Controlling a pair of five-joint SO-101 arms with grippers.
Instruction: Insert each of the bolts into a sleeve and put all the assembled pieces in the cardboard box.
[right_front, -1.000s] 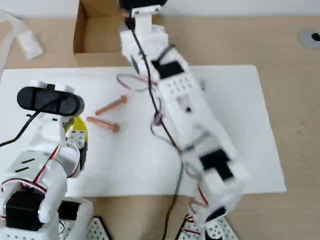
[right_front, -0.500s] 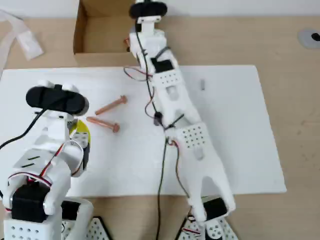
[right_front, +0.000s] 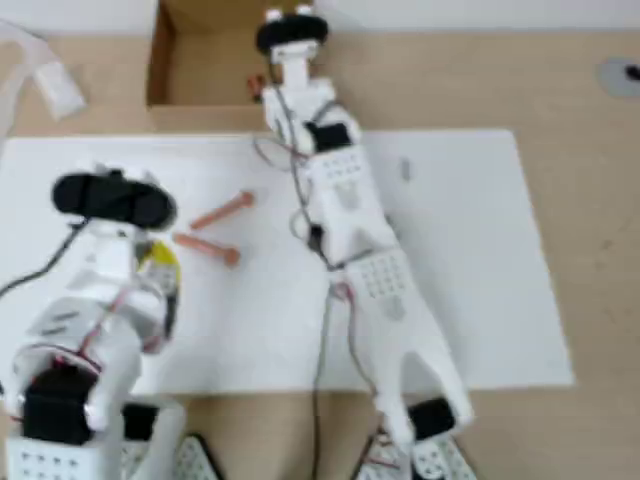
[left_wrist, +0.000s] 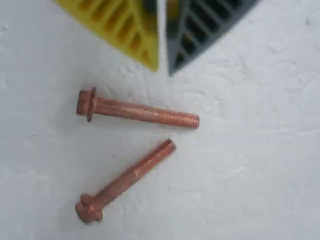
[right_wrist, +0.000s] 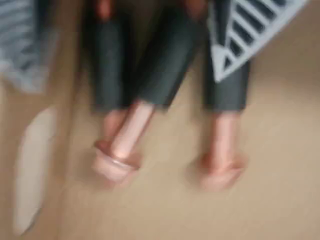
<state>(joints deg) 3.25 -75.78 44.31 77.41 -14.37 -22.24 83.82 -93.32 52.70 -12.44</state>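
High camera looks down; close left wrist camera shares its bolts (left_wrist: 137, 111).

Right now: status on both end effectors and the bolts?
Left end effector shut, empty, beside two bare bolts on white sheet. Right end effector open over cardboard box, sleeved bolts inside. No obstruction seen near the bare bolts.
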